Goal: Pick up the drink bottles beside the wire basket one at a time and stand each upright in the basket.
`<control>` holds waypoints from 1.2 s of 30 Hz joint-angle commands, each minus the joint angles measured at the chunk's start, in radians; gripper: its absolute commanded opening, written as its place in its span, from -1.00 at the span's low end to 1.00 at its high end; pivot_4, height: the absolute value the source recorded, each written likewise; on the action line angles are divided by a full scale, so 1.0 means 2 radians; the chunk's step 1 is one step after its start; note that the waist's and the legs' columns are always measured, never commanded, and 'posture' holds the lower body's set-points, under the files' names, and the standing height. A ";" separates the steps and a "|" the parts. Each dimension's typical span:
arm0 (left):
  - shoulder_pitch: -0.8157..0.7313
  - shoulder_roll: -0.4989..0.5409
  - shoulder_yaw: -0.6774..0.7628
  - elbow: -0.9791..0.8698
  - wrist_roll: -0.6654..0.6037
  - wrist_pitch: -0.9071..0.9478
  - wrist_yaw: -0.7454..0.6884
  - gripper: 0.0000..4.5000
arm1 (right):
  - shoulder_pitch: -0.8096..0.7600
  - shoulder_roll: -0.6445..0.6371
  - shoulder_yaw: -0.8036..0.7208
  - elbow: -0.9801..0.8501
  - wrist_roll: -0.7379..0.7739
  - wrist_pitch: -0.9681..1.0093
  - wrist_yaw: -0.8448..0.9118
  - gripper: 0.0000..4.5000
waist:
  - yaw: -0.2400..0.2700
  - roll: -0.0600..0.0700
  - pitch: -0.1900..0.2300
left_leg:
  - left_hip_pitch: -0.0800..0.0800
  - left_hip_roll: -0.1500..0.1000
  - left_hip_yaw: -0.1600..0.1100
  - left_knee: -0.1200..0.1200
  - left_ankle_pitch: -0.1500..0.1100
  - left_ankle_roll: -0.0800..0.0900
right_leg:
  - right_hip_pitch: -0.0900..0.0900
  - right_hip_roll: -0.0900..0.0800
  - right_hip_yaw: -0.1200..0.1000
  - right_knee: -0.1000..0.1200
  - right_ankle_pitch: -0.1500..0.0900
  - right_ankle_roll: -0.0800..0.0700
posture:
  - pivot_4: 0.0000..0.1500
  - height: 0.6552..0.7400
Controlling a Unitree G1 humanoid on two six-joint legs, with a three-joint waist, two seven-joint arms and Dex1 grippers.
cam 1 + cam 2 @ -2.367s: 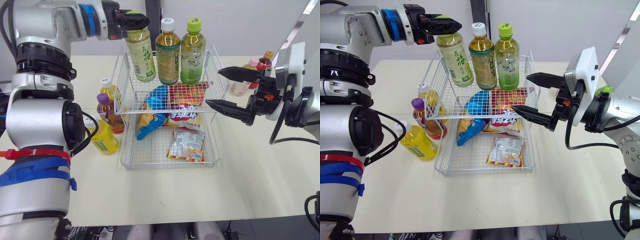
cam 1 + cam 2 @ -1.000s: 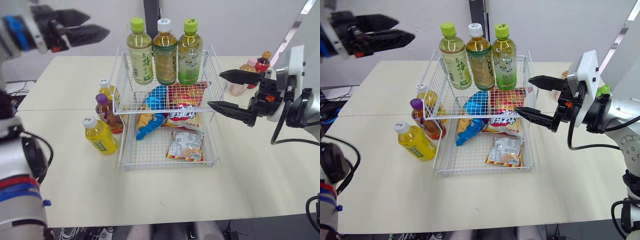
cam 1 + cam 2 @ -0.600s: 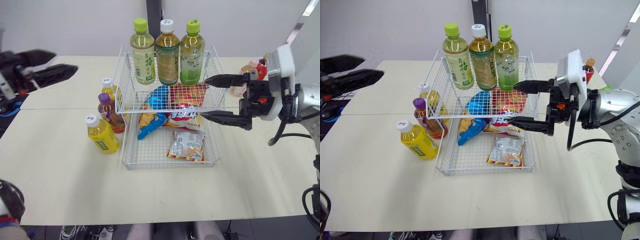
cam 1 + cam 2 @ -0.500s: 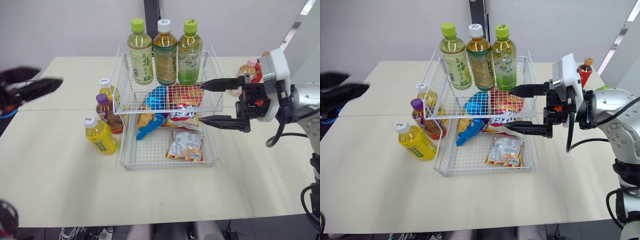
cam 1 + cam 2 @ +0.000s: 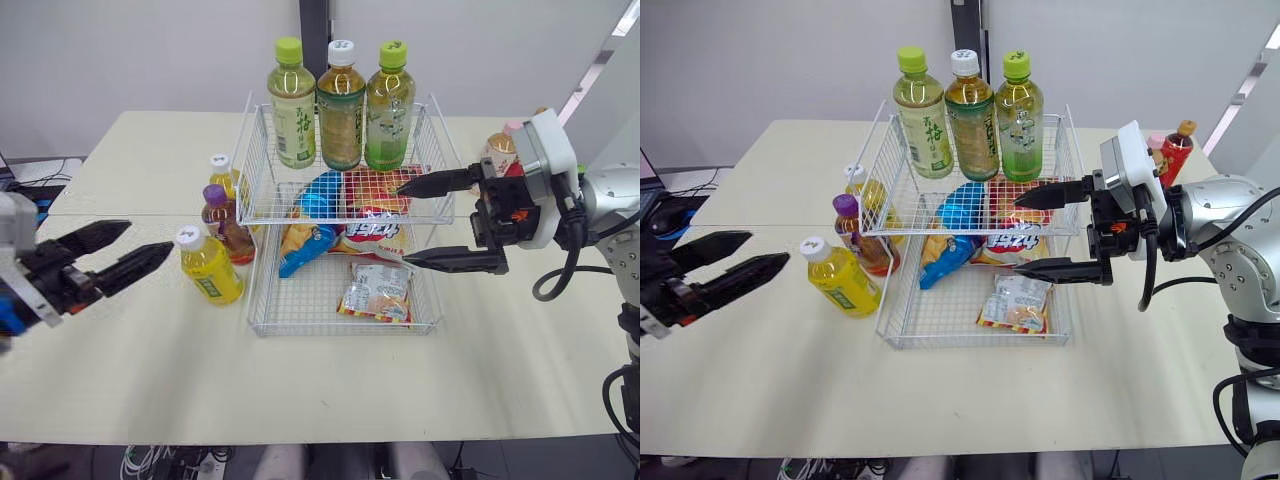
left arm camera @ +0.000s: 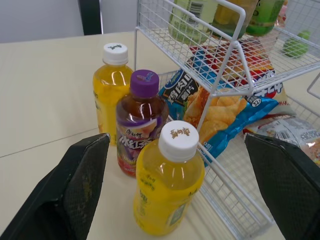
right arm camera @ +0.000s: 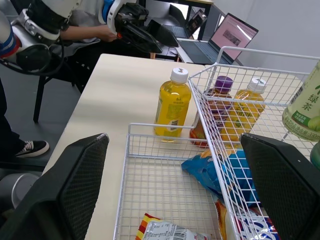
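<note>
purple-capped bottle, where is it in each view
Left eye view: purple-capped bottle at the wire basket's left side.
Right eye view: same place.
Left wrist view: it stands behind the nearest yellow bottle.
Right wrist view: seen through basket wire.
Shared landmark: that yellow bottle beside it.

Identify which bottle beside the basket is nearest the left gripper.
The front yellow bottle, just off the left gripper; the purple-capped bottle and rear yellow bottle stand behind it.

The green bottle [image 7: 305,107] close beside the right gripper [image 5: 1022,238] carries a label reading "绿茶". Print on the snack bags [image 6: 225,107] and remaining bottles [image 6: 142,125] is illegible.
</note>
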 commanded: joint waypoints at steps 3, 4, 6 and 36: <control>-0.010 -0.077 -0.039 -0.068 0.001 -0.039 0.127 0.99 | -0.011 0.003 -0.005 -0.012 -0.001 0.000 -0.004 1.00 | 0.000 0.000 0.000 | 0.000 0.000 0.000 0.000 0.000 0.000 | 0.000 0.000 0.000 0.000 0.000 0.000 | 1.00 1.00; -0.006 -0.085 -0.050 -0.076 0.004 -0.045 0.141 0.99 | -0.010 0.003 -0.004 -0.012 -0.003 -0.001 -0.004 1.00 | 0.000 0.000 0.000 | 0.000 0.000 0.000 0.000 0.000 0.000 | 0.000 0.000 0.000 0.000 0.000 0.000 | 1.00 1.00; 0.003 -0.101 -0.077 -0.091 0.024 -0.062 0.175 0.99 | -0.009 0.002 -0.002 -0.011 -0.007 -0.001 -0.004 1.00 | 0.000 0.000 0.000 | 0.001 0.000 0.000 0.000 0.000 0.000 | 0.001 0.000 0.000 0.000 0.000 0.000 | 1.00 1.00; 0.003 -0.134 -0.217 -0.092 0.103 -0.108 0.335 0.17 | -0.019 0.008 -0.006 -0.012 -0.008 0.014 -0.007 1.00 | 0.001 0.000 0.000 | 0.002 0.000 0.001 0.000 0.000 0.000 | 0.002 0.003 0.000 0.000 0.000 0.000 | 1.00 1.00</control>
